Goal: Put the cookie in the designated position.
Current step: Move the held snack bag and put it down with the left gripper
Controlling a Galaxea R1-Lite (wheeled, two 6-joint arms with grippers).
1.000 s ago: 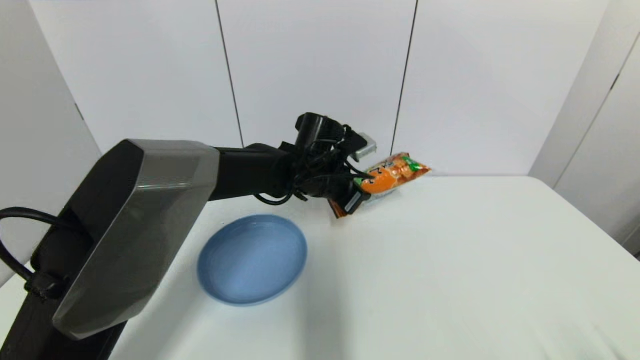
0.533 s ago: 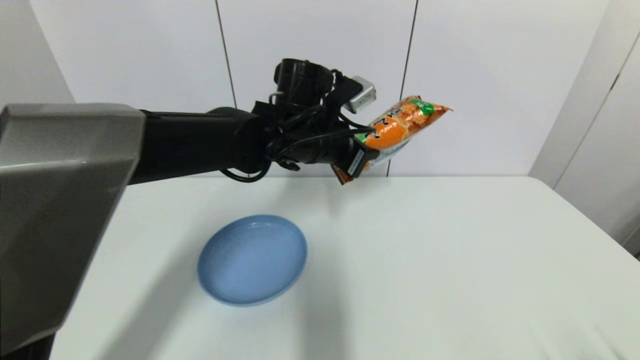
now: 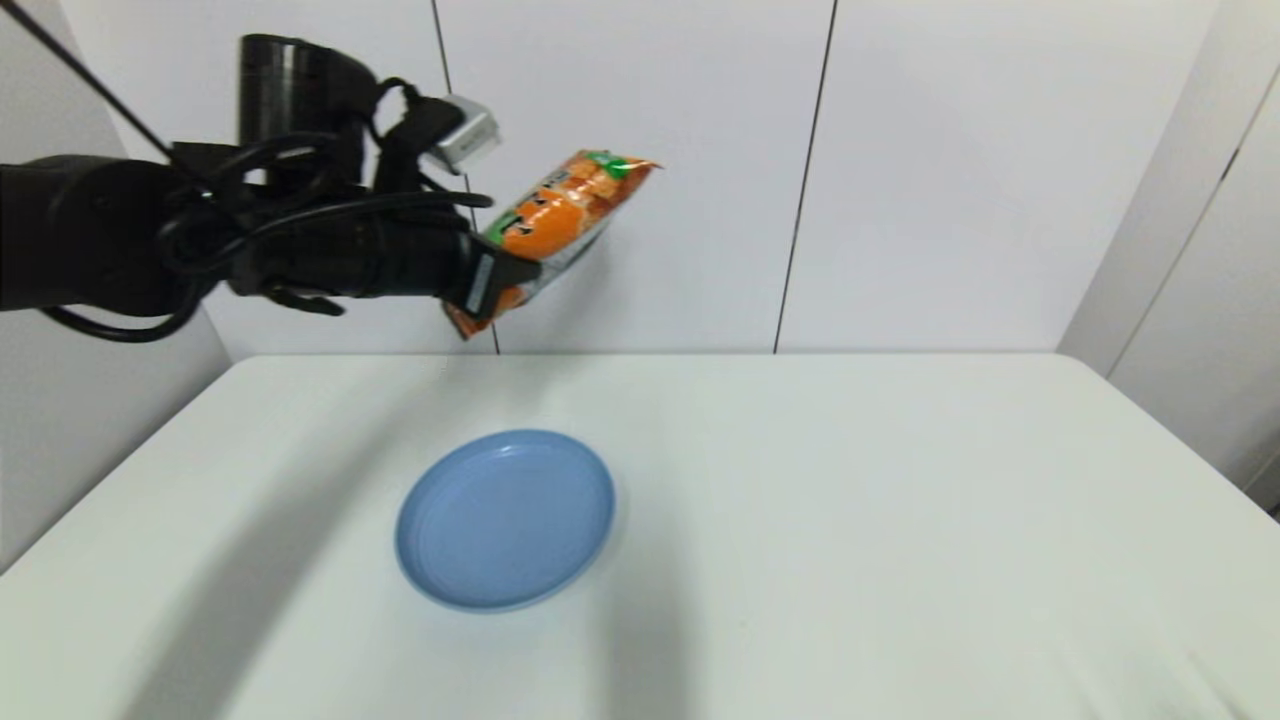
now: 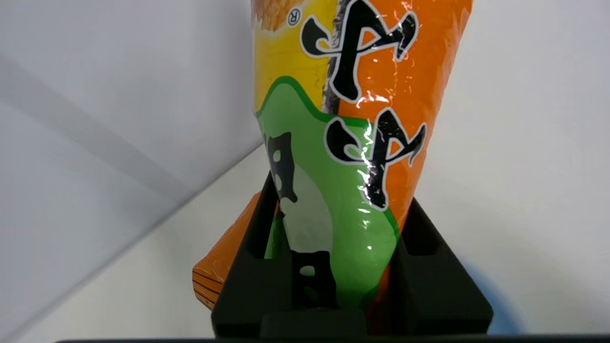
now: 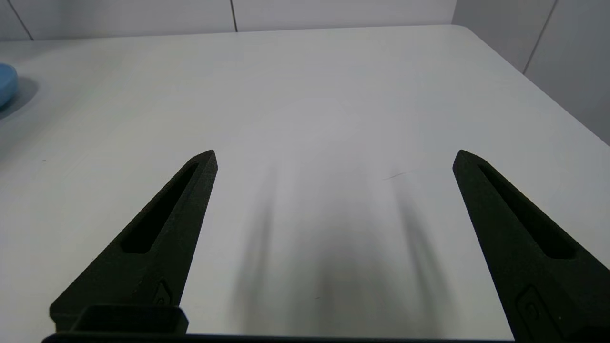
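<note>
**Cookie held aloft in left gripper, clear of plate**

Materials and shapes. The cookie point(image 3: 560, 215) is an oblong packet of glossy, crinkled plastic film: orange ground, a green label patch, black characters outlined in white, and pictured biscuits towards its far end. The wrist view shows bright highlights on the film and a flat crimped seam at the near end point(image 4: 214, 276). The plate point(image 3: 505, 518) is round, smooth, blue and shallow, with a raised rim. The table point(image 3: 900, 500) is matt white. The wall behind consists of pale panels divided by dark vertical seams.

Orientation. The packet's long axis is tilted: the crimped near end sits low, beside the fingers, and the far end with the green patch rises up and towards the robot's right, against the wall panels.

Position. The packet is in the air, well above the table, over its far left part. It is beyond the plate and touches neither plate nor table.

Left gripper point(image 3: 490, 280). Its black fingers point(image 4: 429, 267) are clamped on the packet's lower part, one on each side, with the film bulging between them.

Right gripper point(image 5: 333, 157). It sits low over bare table, with its two tapered black fingers set wide apart and nothing between them. The plate's edge point(image 5: 5, 85) shows off to one side.
</note>
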